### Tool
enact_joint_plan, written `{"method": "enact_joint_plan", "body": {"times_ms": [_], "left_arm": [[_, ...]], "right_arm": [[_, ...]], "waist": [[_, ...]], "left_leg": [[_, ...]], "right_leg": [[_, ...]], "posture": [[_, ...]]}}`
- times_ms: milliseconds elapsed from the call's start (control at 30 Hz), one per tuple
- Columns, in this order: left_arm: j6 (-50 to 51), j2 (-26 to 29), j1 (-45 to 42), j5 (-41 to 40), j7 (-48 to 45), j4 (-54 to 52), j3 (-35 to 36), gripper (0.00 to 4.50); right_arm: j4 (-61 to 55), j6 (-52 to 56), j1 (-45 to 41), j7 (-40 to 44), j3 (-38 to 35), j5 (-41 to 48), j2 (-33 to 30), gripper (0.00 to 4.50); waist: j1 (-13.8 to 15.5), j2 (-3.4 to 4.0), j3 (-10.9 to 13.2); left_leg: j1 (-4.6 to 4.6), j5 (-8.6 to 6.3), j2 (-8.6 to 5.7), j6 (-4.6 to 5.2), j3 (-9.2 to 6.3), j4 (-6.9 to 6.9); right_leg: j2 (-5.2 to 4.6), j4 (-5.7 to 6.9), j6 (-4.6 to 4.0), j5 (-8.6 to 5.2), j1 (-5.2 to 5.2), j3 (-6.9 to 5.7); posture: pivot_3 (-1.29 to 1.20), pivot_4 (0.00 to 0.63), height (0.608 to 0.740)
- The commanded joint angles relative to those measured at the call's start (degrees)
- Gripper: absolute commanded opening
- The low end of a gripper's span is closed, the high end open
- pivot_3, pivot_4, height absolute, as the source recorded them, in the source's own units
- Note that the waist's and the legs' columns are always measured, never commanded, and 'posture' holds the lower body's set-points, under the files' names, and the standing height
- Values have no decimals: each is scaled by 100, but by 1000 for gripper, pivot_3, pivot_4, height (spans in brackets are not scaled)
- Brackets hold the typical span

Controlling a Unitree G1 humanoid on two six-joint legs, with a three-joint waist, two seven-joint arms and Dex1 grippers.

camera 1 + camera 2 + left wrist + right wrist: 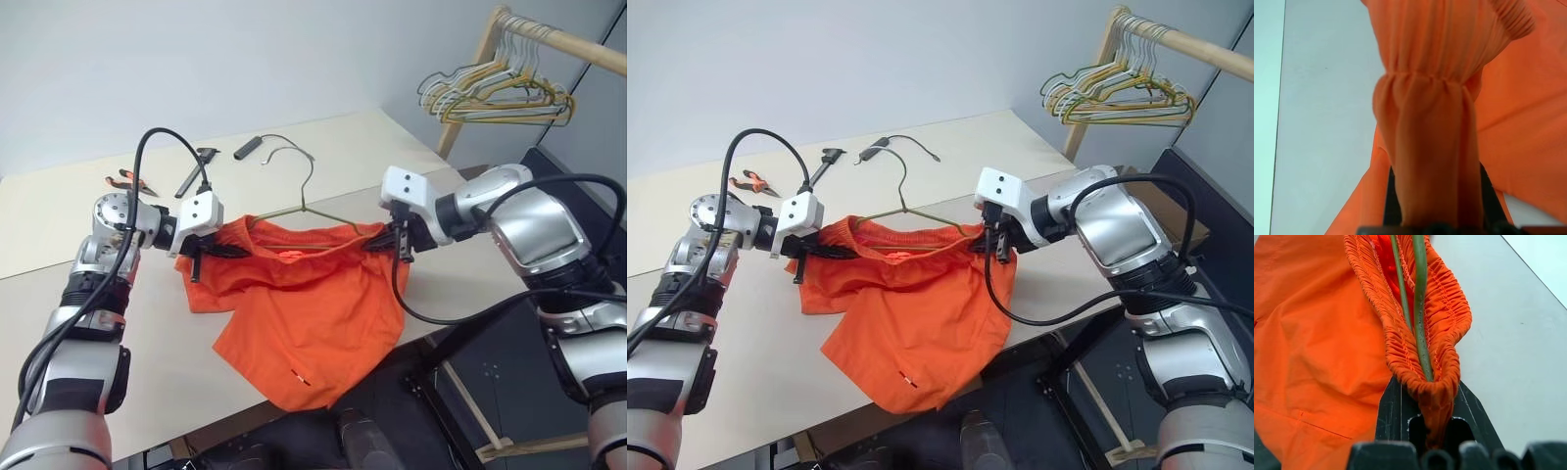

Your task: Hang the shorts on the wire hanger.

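Nearest, the loose lower part of the shorts (pixel 304 343) spills over the near edge of the desk (pixel 147 382), one leg hanging past it. Further in, the gathered waistband is stretched left to right between the two hands, lifted a little off the desk.

The left hand (pixel 208 250) is closed on the left end of the waistband; in the left wrist view the bunched orange cloth runs down between its black fingers (pixel 1392 205). The right hand (pixel 392 242) is closed on the right end of the waistband, and the right wrist view shows the elastic fold pinched between its fingers (pixel 1388 416), with two thin runs of wire lying inside the waistband opening just above the pinch.

That wire belongs to the wire hanger (pixel 306 186): its lower part sits inside the waistband, its shoulders show just above the cloth, and its hook rises on the far side, curving left.

Beyond, on the far part of the desk, lie a black cable (pixel 250 146) and, to the far left, orange-handled pliers (pixel 129 181) beside a dark tool (pixel 199 168). Far right, a bunch of hangers (pixel 495 93) hangs from a wooden rail (pixel 563 41).
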Motion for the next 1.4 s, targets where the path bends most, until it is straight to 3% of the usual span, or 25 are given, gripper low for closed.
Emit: {"method": "enact_joint_plan", "body": {"times_ms": [33, 333, 500, 633, 733, 1000, 1133, 1400], "left_arm": [[-272, -31, -112, -112, -43, -125, 77, 0], [-82, -20, -404, -420, -31, 9, 337, 2748], [355, -15, -567, -863, 223, -38, 830, 4407], [1258, -252, -602, -1458, 1048, -498, 1434, 4460], [2297, -548, -373, -2209, 1617, -1532, 1828, 4460], [4064, -1411, 315, -3502, 3392, -4146, 2036, 4460], [4553, -1716, 308, -3834, 4159, -4625, 2028, 4460], [4378, -1975, 108, -3605, 4906, -4968, 1730, 4460]], "right_arm": [[-156, 93, -60, 94, -226, 148, 25, 24], [-685, 874, 521, -36, -829, 645, -239, 24], [-1334, 1797, 1428, -555, -1752, 1188, -452, 24], [-1852, 2430, 2221, -1214, -2567, 1450, -448, 24], [-2284, 3144, 2661, -1881, -3378, 1571, -187, 24], [-3093, 4679, 3182, -3350, -5201, 1394, 282, 24], [-2980, 4690, 3259, -4021, -5598, 1585, 218, 24], [-1929, 4690, 2836, -5433, -5798, 2084, -365, 24]], "waist": [[-2, 0, 0], [9, 0, 0], [42, 0, 0], [74, 0, 0], [129, 0, 0], [238, 9, -5], [221, 12, -5], [28, 30, 12]], "left_leg": [[0, 0, 0, 0, 0, 0], [-3, 0, -1, 0, -3, 1], [-3, -1, -1, 1, -6, -1], [-1, -1, 1, 1, -7, 2], [0, -1, 2, 1, -6, 5], [-1, -2, 7, 4, -6, 8], [15, -3, 5, 5, -1, 4], [74, -4, 4, 8, 15, -7]], "right_leg": [[0, 0, 0, 0, 0, 0], [-3, 0, 1, 0, 0, -1], [-5, -1, 1, 0, 1, -4], [-5, -4, 1, 0, 5, -3], [-5, -5, 3, 1, 7, 0], [-6, -10, 10, 6, 14, 7], [-3, -29, 12, 6, 29, 13], [12, -51, 15, 4, 96, 23]], "posture": [[-207, 30, 740], [-214, 26, 740], [-214, 29, 740], [-220, 36, 740], [-228, 44, 740], [-273, 73, 740], [-290, 81, 740], [-303, 86, 740]]}}
